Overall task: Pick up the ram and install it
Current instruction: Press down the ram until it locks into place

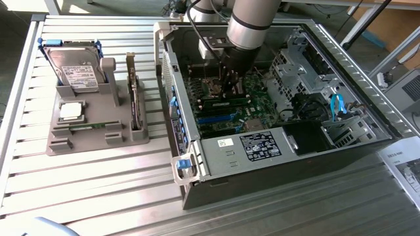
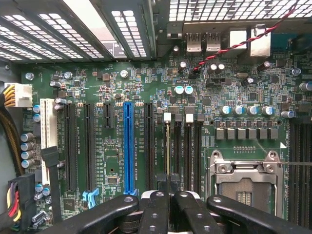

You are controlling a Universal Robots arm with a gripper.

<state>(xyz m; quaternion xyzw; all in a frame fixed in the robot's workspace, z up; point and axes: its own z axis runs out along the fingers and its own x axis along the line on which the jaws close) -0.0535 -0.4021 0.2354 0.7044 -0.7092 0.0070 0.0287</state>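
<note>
label (image 1: 258, 145) text on psu unreadable

Exterior view: I look down at an angle from above on the table (image 1: 98, 187), taking in the whole open case (image 1: 276, 162) and the arm (image 1: 253, 24).
Wrist view: I sit close, facing the motherboard (image 2: 112, 161) past the gripper (image 2: 168, 187).
Shared: the motherboard inside the case.
</note>
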